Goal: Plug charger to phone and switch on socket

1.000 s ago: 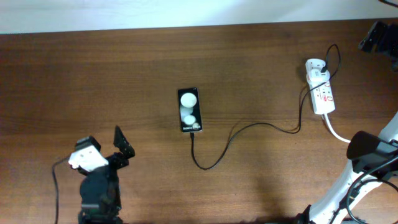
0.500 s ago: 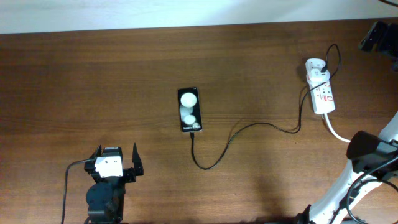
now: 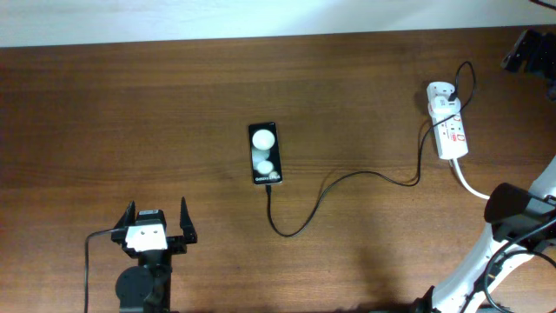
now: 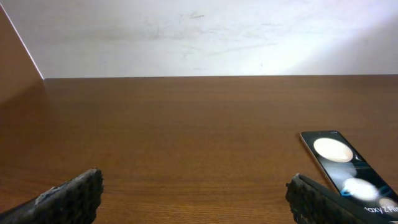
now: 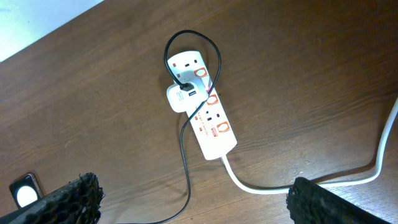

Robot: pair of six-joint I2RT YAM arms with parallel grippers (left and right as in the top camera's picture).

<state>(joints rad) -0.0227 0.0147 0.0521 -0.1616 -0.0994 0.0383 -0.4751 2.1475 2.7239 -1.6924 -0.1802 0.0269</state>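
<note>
The black phone (image 3: 265, 153) lies face up mid-table, its lettered end toward the front. It also shows in the left wrist view (image 4: 348, 165). The charger's thin black cable (image 3: 347, 175) runs from the phone's near end, where its tip touches the phone, in a loop to the white adapter (image 5: 183, 96). The adapter sits in the white socket strip (image 3: 449, 130), also seen in the right wrist view (image 5: 208, 118). My left gripper (image 3: 157, 219) is open and empty, front left of the phone. My right gripper (image 5: 194, 186) is open and empty, high above the strip.
The strip's thick white cord (image 5: 249, 183) runs off to the right. The right arm's base and white links (image 3: 512, 209) stand at the front right corner. A white wall (image 4: 199, 37) borders the table's far edge.
My left gripper has turned from angling slightly right to pointing straight at the far edge, and has drawn back toward the front edge. The phone, cable, strip and right arm have not moved.
</note>
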